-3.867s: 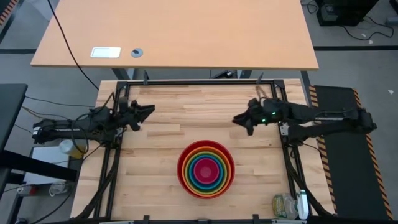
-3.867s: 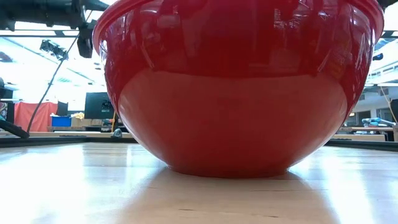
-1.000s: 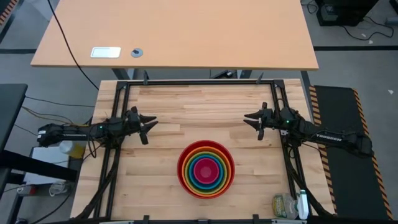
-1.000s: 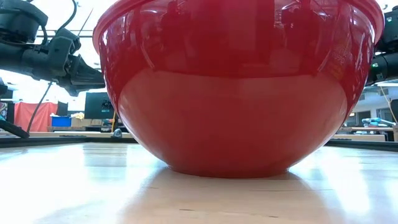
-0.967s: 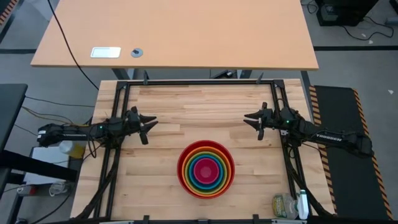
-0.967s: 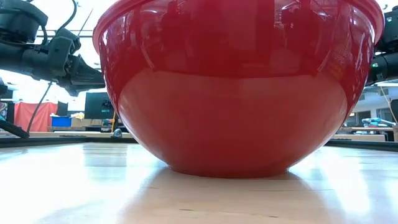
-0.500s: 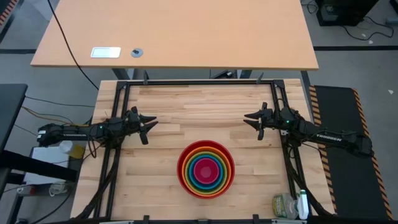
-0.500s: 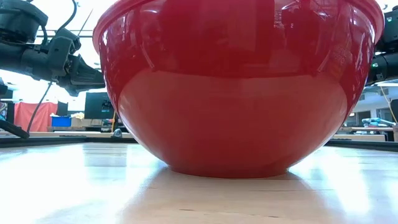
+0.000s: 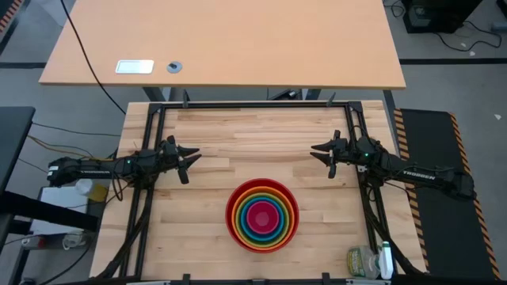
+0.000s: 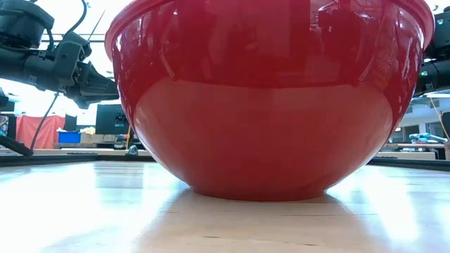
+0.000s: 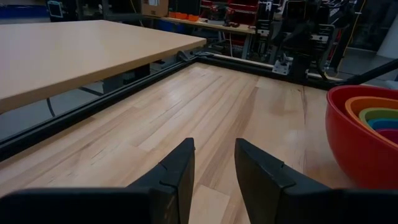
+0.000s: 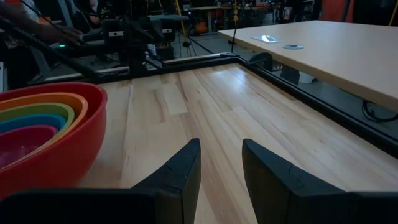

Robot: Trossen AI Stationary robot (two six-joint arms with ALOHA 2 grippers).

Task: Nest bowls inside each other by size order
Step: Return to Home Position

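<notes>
The five bowls stand nested near the table's near edge: red [image 9: 233, 227] outermost, then orange [image 9: 262, 188], lime green [image 9: 262, 194], blue [image 9: 262, 199] and magenta pink [image 9: 262, 216] in the centre. The red bowl [image 10: 267, 98] rests on its base on the wood. My left gripper [image 9: 190, 157] is open and empty at the table's left, far from the bowls. My right gripper [image 9: 316, 150] is open and empty at the table's right. The stack shows in the left wrist view [image 11: 367, 140] and the right wrist view [image 12: 43, 134].
A black frame [image 9: 253, 105] borders the wooden table. A tan desk [image 9: 222, 39] stands beyond the far edge, with a white card [image 9: 134, 66] on it. A bottle [image 9: 363, 261] lies at the near right corner. Bare wood lies between the two grippers.
</notes>
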